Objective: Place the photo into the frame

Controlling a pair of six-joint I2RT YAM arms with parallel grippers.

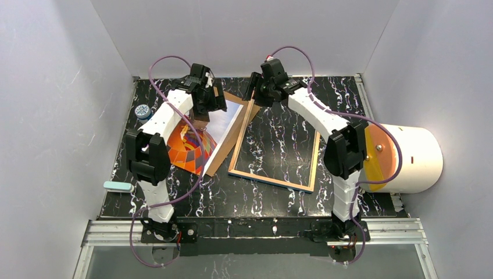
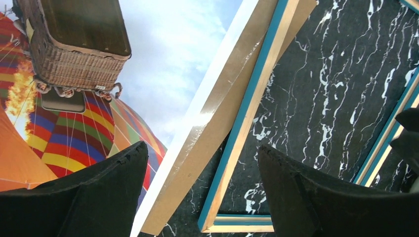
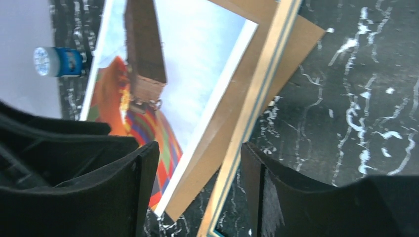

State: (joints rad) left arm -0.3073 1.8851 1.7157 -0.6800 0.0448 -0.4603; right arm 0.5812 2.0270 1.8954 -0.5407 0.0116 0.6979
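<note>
Photo (image 2: 168, 49) on board (image 2: 217, 118), board edge meets frame (image 2: 247, 113) rim (L hand (image 2: 201, 148) spread).

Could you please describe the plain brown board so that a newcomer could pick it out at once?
On the black marbled table, find the large blue-rimmed frame near the middle and the balloon photo to its left. The brown board lies under that photo, showing as a bare strip between the two; it alone has neither picture nor blue rim.
</note>
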